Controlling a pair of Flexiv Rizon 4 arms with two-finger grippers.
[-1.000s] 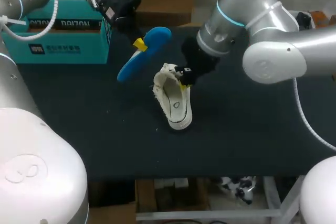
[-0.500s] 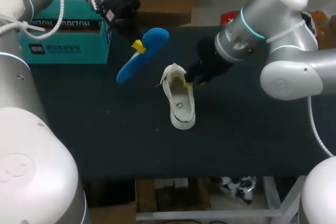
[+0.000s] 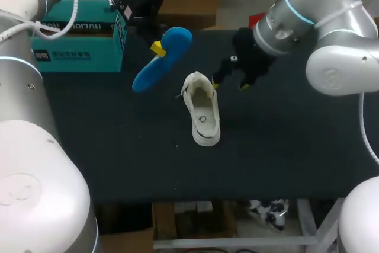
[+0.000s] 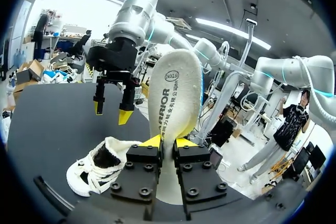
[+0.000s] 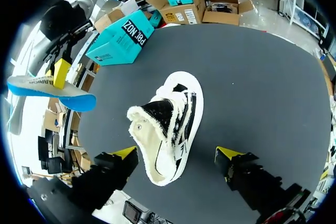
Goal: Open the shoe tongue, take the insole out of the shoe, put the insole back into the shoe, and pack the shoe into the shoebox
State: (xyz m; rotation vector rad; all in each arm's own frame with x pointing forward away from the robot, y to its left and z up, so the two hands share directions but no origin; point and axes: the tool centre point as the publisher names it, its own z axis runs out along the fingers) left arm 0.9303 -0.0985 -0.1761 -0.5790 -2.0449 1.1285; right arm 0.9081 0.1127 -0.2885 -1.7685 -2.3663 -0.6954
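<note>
- My left jaws clench the blue insole (image 3: 163,57) in the air near the shoebox (image 3: 77,45), ready to go back in.
- My right jaws hang released above the shoe (image 3: 201,108), which sits on the counter (image 3: 284,146) with its opening upward.

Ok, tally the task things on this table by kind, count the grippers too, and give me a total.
shoe: 1
insole: 1
shoebox: 1
grippers: 2 (left gripper, fingers shut on the insole; right gripper, fingers open)
Total: 5
</note>
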